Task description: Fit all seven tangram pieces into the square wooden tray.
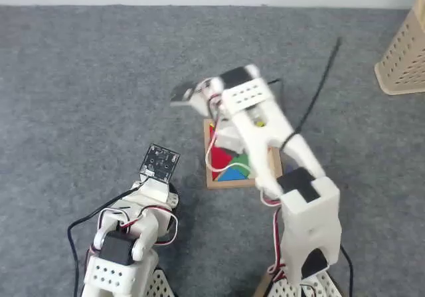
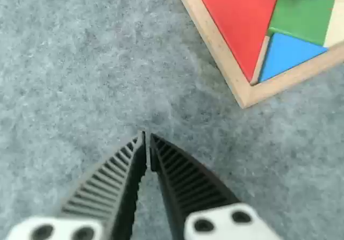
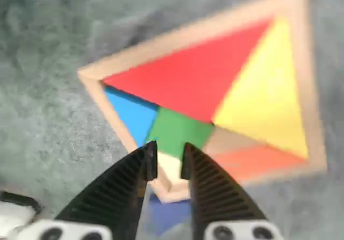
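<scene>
The square wooden tray (image 1: 229, 183) lies on the grey carpet mid-table, mostly under the right arm (image 1: 255, 121). In it I see a red triangle (image 3: 188, 81), a yellow triangle (image 3: 266, 97), a blue triangle (image 3: 131, 116), a green square (image 3: 174, 132) and an orange piece (image 3: 258, 159). My right gripper (image 3: 167, 157) hovers above the tray's corner, narrowly open, with nothing clearly gripped. A blurred dark blue piece (image 3: 164, 214) shows through the gap, just outside that corner. My left gripper (image 2: 147, 139) is shut and empty over bare carpet, short of the tray's corner (image 2: 244, 97).
A beige perforated basket (image 1: 405, 51) stands at the far right edge. A black cable (image 1: 319, 91) runs from the right arm across the carpet. The left arm (image 1: 143, 217) sits folded near the front left. Open carpet lies to the left and behind.
</scene>
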